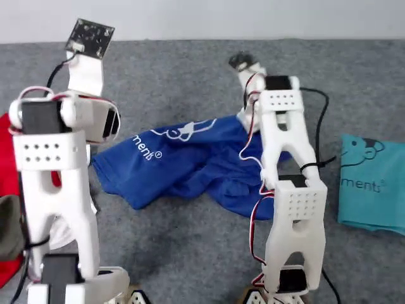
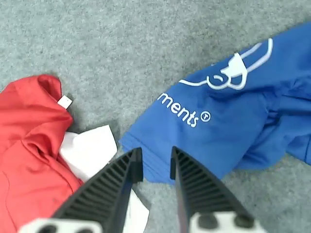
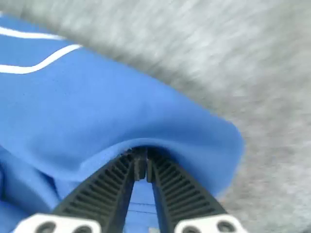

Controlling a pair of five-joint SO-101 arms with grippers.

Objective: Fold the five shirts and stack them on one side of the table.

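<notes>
A blue shirt (image 1: 190,161) with white print lies crumpled in the middle of the grey table (image 1: 177,76). My right gripper (image 3: 141,162) is shut on a raised fold at the far edge of this blue shirt (image 3: 97,107); from above it sits at the shirt's back right corner (image 1: 244,119). My left gripper (image 2: 154,160) hovers open above the near left corner of the blue shirt (image 2: 233,121), nothing between its fingers. A red shirt (image 2: 29,141) and a white shirt (image 2: 90,150) lie bunched just left of that corner.
A folded teal shirt (image 1: 373,183) lies flat at the table's right side. The red shirt (image 1: 5,158) and an olive-coloured cloth (image 1: 7,234) lie at the left edge, partly behind the left arm. Bare grey surface stretches along the back.
</notes>
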